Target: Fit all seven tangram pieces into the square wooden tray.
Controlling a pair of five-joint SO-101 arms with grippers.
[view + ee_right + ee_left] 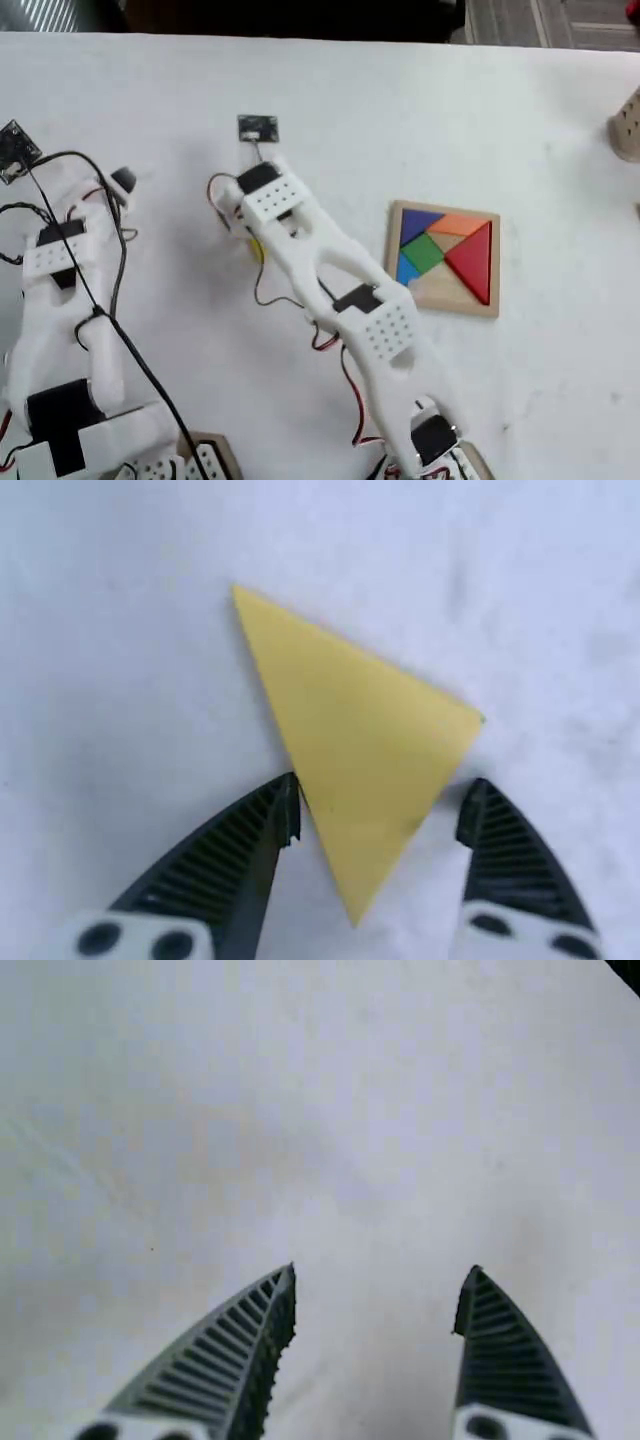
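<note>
High camera hangs overhead and looks straight down the white table (520,120), arm bases at the near edge, wooden tray (445,298) right of centre. Left wrist camera rides low behind the left gripper (380,1280), facing bare tabletop, very close. Right wrist camera, just as close, peers past the right gripper (380,790) onto the yellow triangle (360,740). The overhead view shares that piece, a yellow sliver mid-table.

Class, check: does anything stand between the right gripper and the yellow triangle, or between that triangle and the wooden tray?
Nothing visible. The right gripper is open astride the yellow triangle, and no object lies on the table between it and the wooden tray.
</note>
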